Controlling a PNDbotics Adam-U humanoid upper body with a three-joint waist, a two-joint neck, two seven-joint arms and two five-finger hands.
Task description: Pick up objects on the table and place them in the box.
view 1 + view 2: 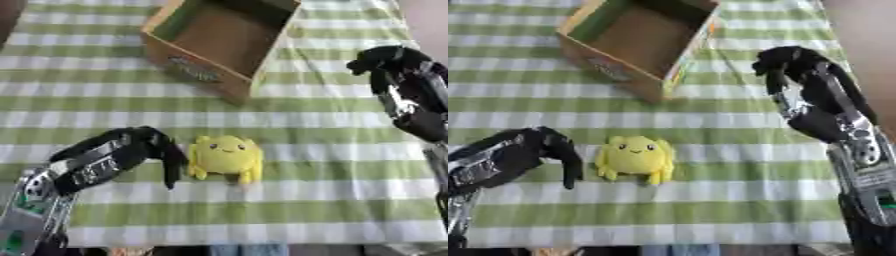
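We see the yellow plush toy [226,157] lying on the striped surface [332,200], just beside our left hand [131,150], on that hand's right. Its face points up toward us. The left hand's fingers curl downward beside the toy, grasping nothing yet. Our right hand [798,75] hangs well apart, fingers curled, empty. The left is plainly nearer. The right eye view shows the right forearm more fully; the left eye view crops it.
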